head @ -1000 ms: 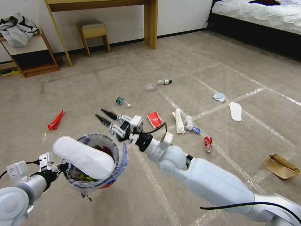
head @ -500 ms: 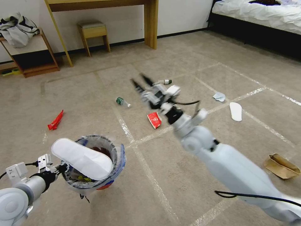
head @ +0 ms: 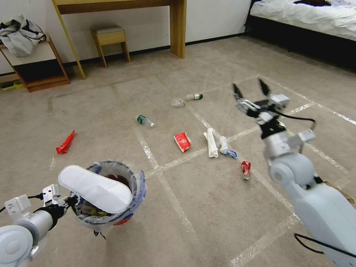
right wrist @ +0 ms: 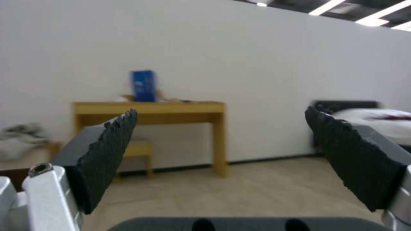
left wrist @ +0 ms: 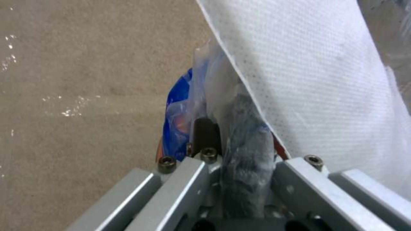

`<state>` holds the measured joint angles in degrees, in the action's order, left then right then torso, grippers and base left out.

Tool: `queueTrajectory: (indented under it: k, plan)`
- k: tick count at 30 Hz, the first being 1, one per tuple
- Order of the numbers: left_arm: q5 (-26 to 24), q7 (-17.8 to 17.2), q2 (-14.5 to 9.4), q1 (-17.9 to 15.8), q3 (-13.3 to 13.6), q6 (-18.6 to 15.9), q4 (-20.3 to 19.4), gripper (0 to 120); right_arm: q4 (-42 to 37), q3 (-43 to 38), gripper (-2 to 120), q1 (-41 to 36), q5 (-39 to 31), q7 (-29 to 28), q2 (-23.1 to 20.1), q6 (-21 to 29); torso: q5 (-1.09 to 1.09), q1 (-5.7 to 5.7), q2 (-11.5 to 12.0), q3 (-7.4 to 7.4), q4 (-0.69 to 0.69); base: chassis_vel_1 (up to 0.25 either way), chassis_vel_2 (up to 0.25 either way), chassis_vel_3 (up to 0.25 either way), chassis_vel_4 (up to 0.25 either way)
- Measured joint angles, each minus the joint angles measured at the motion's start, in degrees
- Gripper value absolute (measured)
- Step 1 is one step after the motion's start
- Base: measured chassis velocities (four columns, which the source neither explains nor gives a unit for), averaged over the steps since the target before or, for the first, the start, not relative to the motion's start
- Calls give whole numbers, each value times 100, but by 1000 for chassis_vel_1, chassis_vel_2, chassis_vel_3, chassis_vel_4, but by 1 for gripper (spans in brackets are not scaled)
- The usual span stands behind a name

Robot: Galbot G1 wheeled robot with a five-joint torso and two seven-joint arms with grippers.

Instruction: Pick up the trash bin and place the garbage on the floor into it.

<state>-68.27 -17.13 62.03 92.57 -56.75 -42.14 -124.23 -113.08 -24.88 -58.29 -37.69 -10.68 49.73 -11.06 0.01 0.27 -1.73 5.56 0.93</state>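
Trash bin: the trash bin [head: 111,202] hangs off the floor at the robot's near left, a white insole-shaped piece [head: 94,188] lying across its mouth.
Left gripper: the left gripper [head: 66,202] pinches the bin's rim together with the crinkly liner bag [left wrist: 222,106] — fingers pressed on it.
Right gripper: the right gripper [head: 251,90] is raised over the floor on the right, fingers spread wide, nothing between them.
Garbage: a red wrapper [head: 65,142], a green-capped bottle, a green-labelled bottle with a white cap, a red packet [head: 182,141], white paper rolls [head: 212,142], a crushed red can [head: 245,168] and a brown paper scrap at the right arm's edge, scattered, some close together.
Handling: the bin looks light and fairly stiff, but the liner is slick — a rim hold could slide. Wrappers and paper are limp, best pinched at a raised fold; bottles and can may roll, so take them across the body.
Room: the floor around the litter is open; a desk [head: 178,26] and stool [head: 109,39] stand far off by the wall, a bed [head: 307,18] at far right.
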Motion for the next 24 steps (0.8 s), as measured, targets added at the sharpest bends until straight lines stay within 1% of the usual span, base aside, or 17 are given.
queueTrajectory:
  k: [2,4,5,7,8,9,10,11,13,14,15,17,20,24]
  plan:
    - [19,0,22,5,-13,0,-35,1,-99,-149,99,-152,45,-106,36,58,1,0,0,0,-1,0,0,0,0]
    - [88,5,83,15,-55,0,-94,1,-480,-640,99,-682,162,-343,195,221,-1,0,0,0,-1,0,0,0,0]
    - [88,5,83,15,-55,0,-94,1,-480,-640,99,-682,162,-343,195,221,-1,0,0,0,-1,0,0,0,0]
    - [166,65,131,47,-113,0,-123,1,-771,-985,100,-1136,357,-436,382,271,-3,0,0,0,0,0,0,0,0]
    - [166,65,131,47,-113,0,-123,1,-771,-985,100,-1136,357,-436,382,271,-3,0,0,0,0,0,0,0,0]
    - [172,81,152,62,-142,0,-143,1,-828,-1064,100,-1253,456,-454,447,272,-2,0,0,0,1,0,0,0,0]
    - [172,99,221,117,-234,0,-202,1,-913,-1139,100,-1425,668,-480,586,272,-2,0,0,-1,1,0,0,0,0]
    - [172,99,221,117,-234,0,-202,1,-913,-1139,100,-1425,668,-480,586,272,-2,0,0,-1,1,0,0,0,0]
    - [176,105,399,213,-403,0,-297,1,-990,-1097,99,-1628,906,-484,790,262,0,0,0,-1,-2,0,0,0,0]
    - [176,105,399,213,-403,0,-297,1,-990,-1097,99,-1628,906,-484,790,262,0,0,0,-1,-2,0,0,0,0]
    - [182,105,467,217,-428,0,-331,1,-1017,-1069,99,-1720,964,-480,857,243,-2,0,0,-1,-3,0,0,0,0]
    - [185,120,542,217,-429,9,-385,1,-1043,-1059,100,-1874,1054,-466,924,207,-1,0,0,0,-2,0,0,0,0]
    - [190,140,563,217,-409,21,-390,1,-1043,-1058,100,-1940,1122,-464,936,199,-1,0,0,0,-1,0,0,0,0]
    - [236,251,570,214,-372,70,-317,1,-979,-1000,100,-2033,1283,-463,991,185,-2,0,0,0,0,0,0,0,0]
